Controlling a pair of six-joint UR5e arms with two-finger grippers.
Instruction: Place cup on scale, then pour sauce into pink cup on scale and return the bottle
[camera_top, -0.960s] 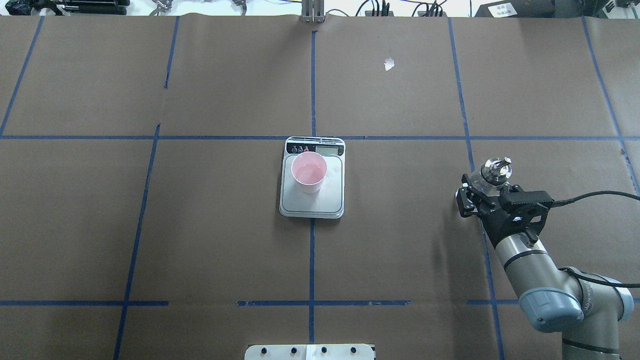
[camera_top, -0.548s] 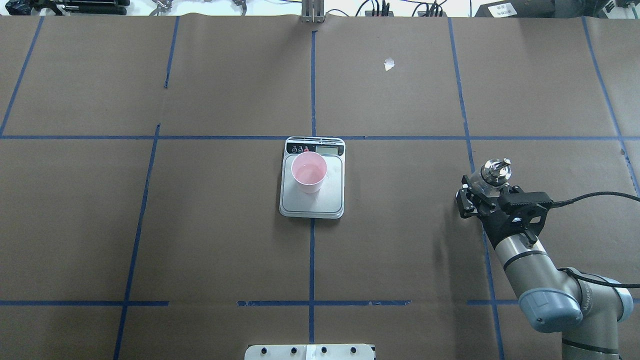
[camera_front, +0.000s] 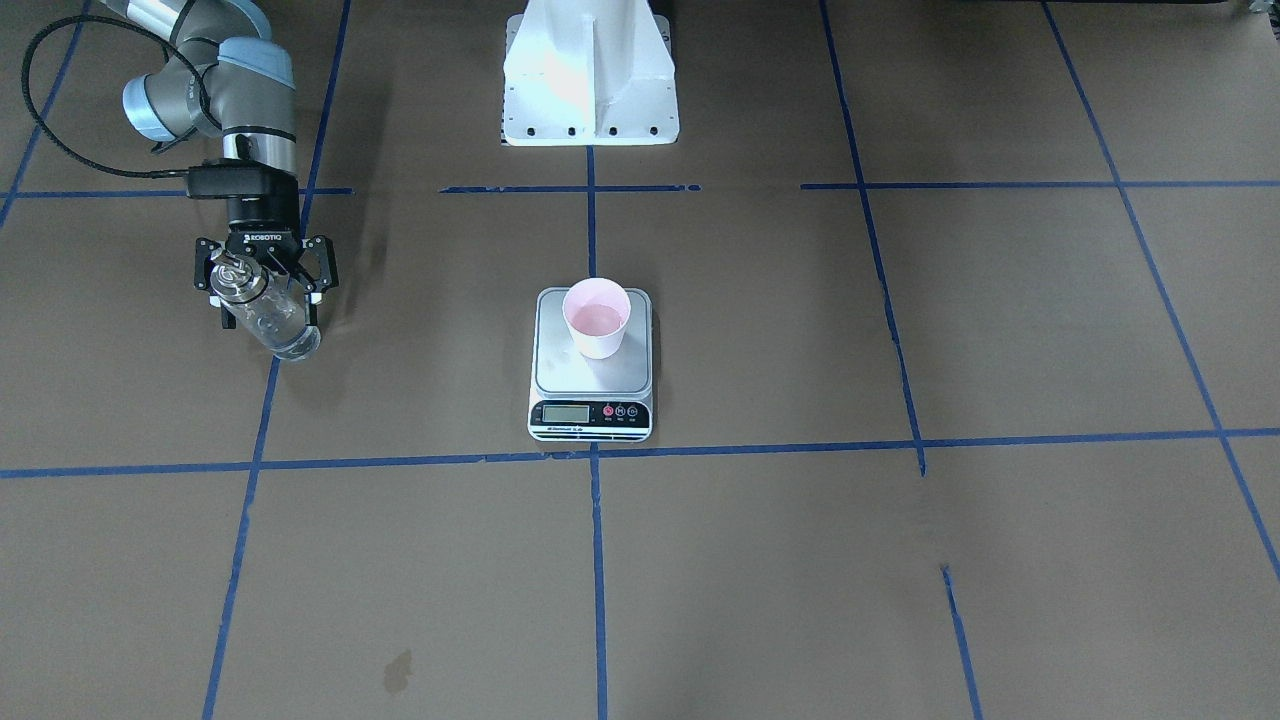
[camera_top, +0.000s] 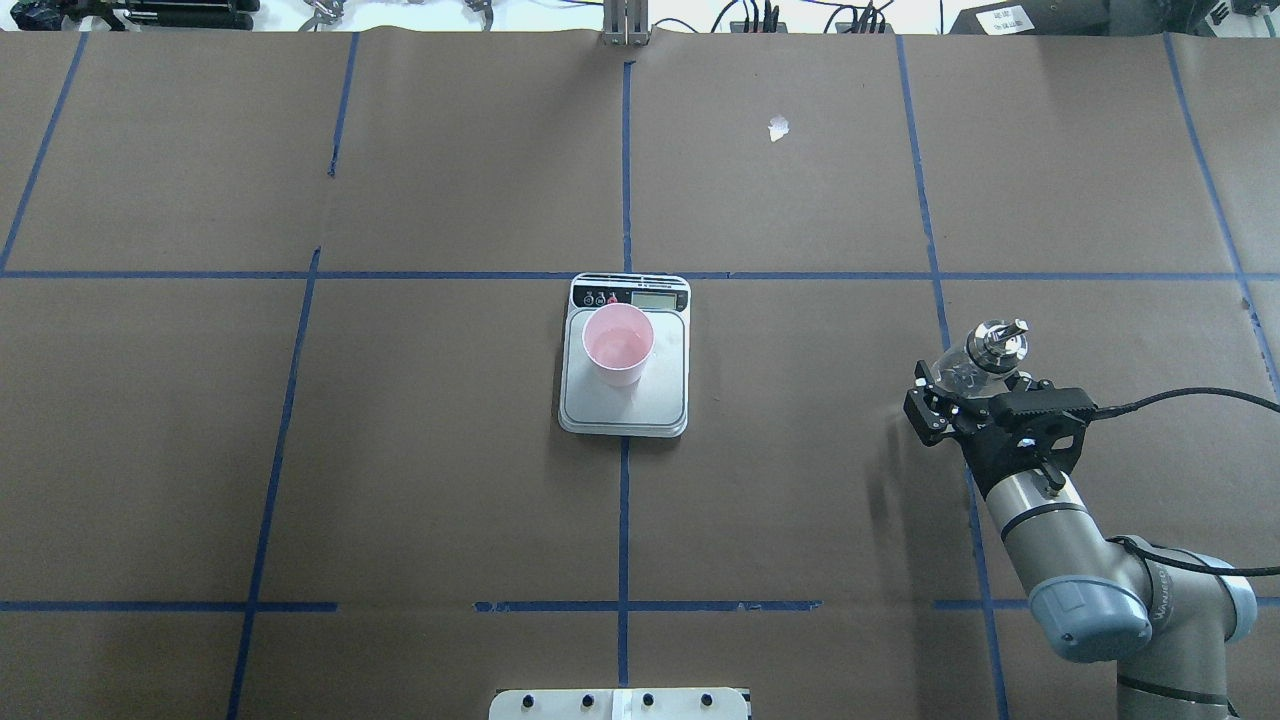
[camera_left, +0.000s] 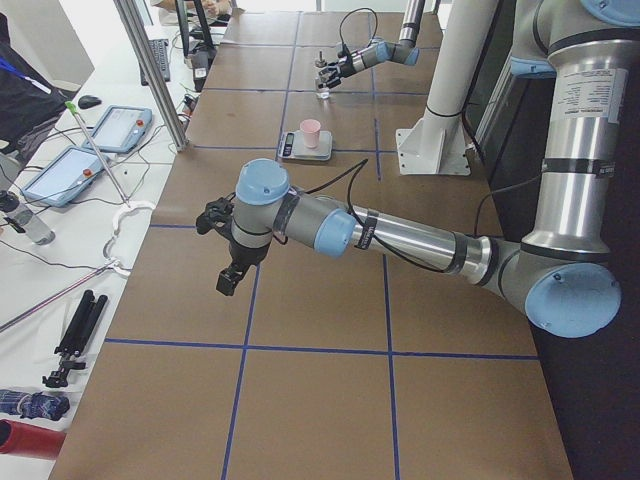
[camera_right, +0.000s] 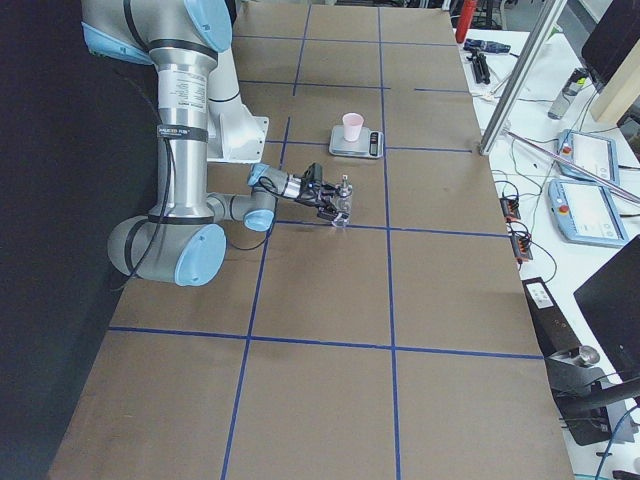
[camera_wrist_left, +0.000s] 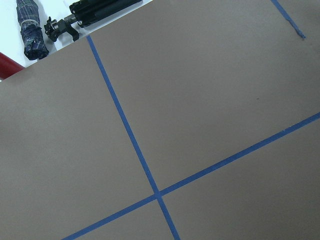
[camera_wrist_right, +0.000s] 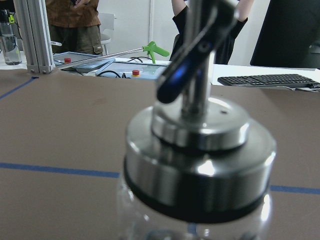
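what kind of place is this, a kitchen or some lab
Most likely a robotics lab workcell, not a kitchen: a table papered brown and gridded with blue tape, an industrial robot arm reaching over it, and a teach pendant with cables on the side bench.

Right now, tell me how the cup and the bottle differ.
The cup is opaque pink; the bottle is clear glass. The cup is open-topped; the bottle wears a silver spout cap. The cup stands on the scale; the bottle stands on the table at the right hand. Both are upright.
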